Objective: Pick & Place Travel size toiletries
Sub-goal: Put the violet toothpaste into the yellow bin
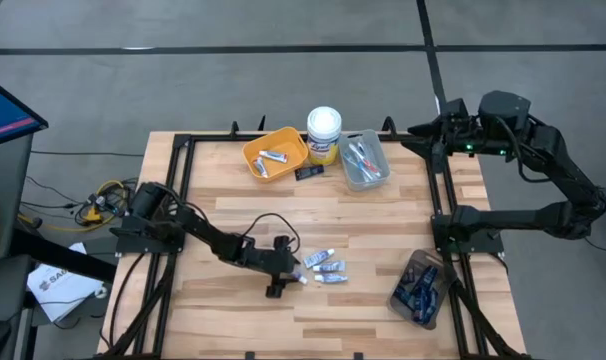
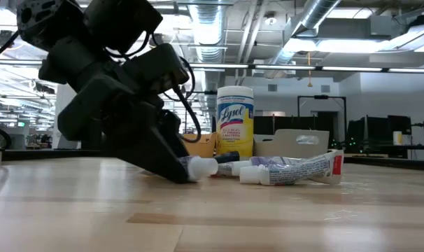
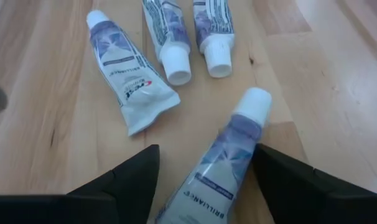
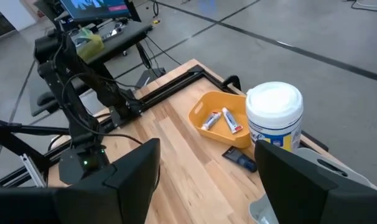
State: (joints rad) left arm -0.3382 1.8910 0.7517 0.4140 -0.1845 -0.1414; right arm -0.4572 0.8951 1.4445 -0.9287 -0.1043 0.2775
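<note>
Several small white-and-blue toiletry tubes lie flat on the wooden table near its middle. My left gripper (image 3: 205, 152) is down at the table, slanting downward, and it is open. One tube (image 3: 229, 149) lies lengthwise between its two fingers, white cap (image 3: 254, 102) pointing away, and I see no finger touching it. Three more tubes (image 3: 132, 81) lie just beyond, also seen in the high view (image 1: 326, 268). My right gripper (image 4: 207, 168) is open with nothing in it, raised high over the far right corner (image 1: 423, 130).
At the far edge stand a yellow bin (image 1: 273, 152) with two tubes, a white-lidded yellow canister (image 1: 324, 135) and a clear bin (image 1: 364, 160) with tubes. A dark navy packet (image 1: 308, 172) lies beside the canister. A clear bin (image 1: 420, 288) of dark items sits near right.
</note>
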